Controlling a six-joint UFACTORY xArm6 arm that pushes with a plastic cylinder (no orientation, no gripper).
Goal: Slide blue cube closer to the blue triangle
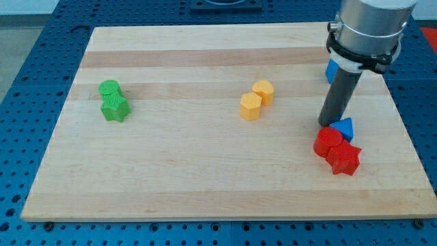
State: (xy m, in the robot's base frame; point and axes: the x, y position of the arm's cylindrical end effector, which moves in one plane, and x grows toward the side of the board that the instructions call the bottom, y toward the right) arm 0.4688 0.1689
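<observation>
The blue cube [331, 71] shows only as a sliver at the view's right, mostly hidden behind my arm. The blue triangle [345, 128] lies below it, touching a red round block [328, 141] and a red star block [344, 159]. My tip [330, 124] rests on the board just left of the blue triangle, right above the red round block and below the blue cube.
Two yellow blocks [263, 91] [250, 106] sit together near the board's middle. A green round block [108, 89] and a green star block [115, 108] sit at the view's left. The wooden board [205, 178] ends close to the red blocks on the right.
</observation>
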